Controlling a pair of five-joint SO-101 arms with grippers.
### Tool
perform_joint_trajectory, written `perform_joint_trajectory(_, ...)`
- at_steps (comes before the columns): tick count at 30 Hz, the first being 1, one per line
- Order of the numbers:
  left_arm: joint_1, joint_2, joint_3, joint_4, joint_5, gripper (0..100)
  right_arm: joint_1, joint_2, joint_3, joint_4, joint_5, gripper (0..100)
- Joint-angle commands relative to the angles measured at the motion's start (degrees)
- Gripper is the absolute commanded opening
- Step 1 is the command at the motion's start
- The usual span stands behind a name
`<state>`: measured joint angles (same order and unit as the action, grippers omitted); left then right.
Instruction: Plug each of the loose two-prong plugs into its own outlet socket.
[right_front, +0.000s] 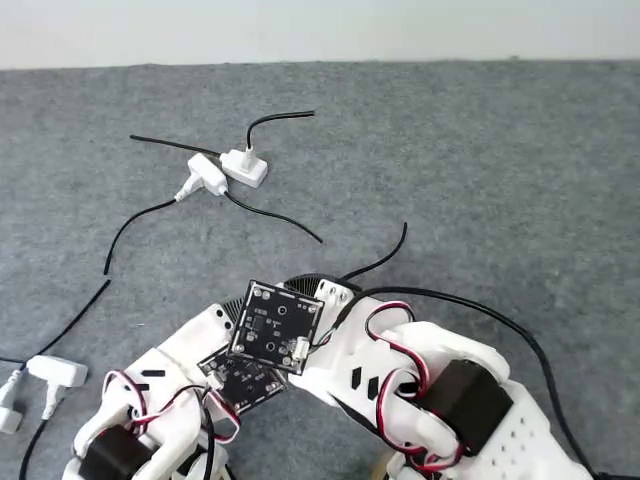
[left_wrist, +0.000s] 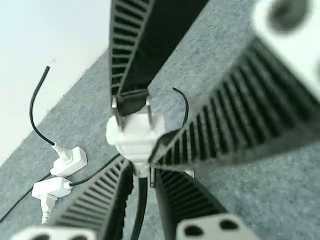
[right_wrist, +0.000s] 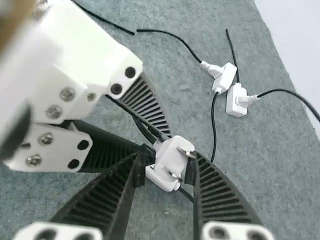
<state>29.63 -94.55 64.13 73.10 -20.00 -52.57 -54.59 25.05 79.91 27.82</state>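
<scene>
At the tabletop's (right_front: 500, 170) near middle, I am gripping one white plug (left_wrist: 134, 132) with the left arm: left claw (left_wrist: 142, 170) clamping its cord end, right claw (right_wrist: 169, 165) part open at its body.

Far right of the counter (right_front: 520, 160): open grey mat, room to pass. Far left-centre: two white connectors (right_front: 225, 172) lie touching, their black cords (right_front: 275, 215) splayed outward across the mat. Near left edge: second connector pair (right_front: 50, 375), cords trailing. Near centre is crowded: left tool (left_wrist: 142, 172) and right tool (right_wrist: 167, 167) meet nose to nose, only the left clamped on one plug (left_wrist: 132, 132). An open strip lies between the far connectors and the tools.
</scene>
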Motion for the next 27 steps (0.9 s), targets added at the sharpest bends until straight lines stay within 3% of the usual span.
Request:
perform_joint_trajectory(1,0.5,-0.4,-3.0,0.1,0.0,1,-0.4,-0.6,1.5,-1.2,-0.3,14.3)
perform_joint_trajectory(12,0.5,-9.4,-1.6,2.5,-1.6,1,10.7,-0.7,4.7,-5.9,0.3,14.2)
perform_joint_trajectory(22,0.5,-8.9,0.9,0.5,-2.3,1,10.2,-0.7,1.0,-1.8,0.6,10.2)
perform_joint_trajectory(27,-2.3,-8.9,5.1,-3.9,-4.4,1,4.1,-0.4,-4.9,6.5,0.6,13.2)
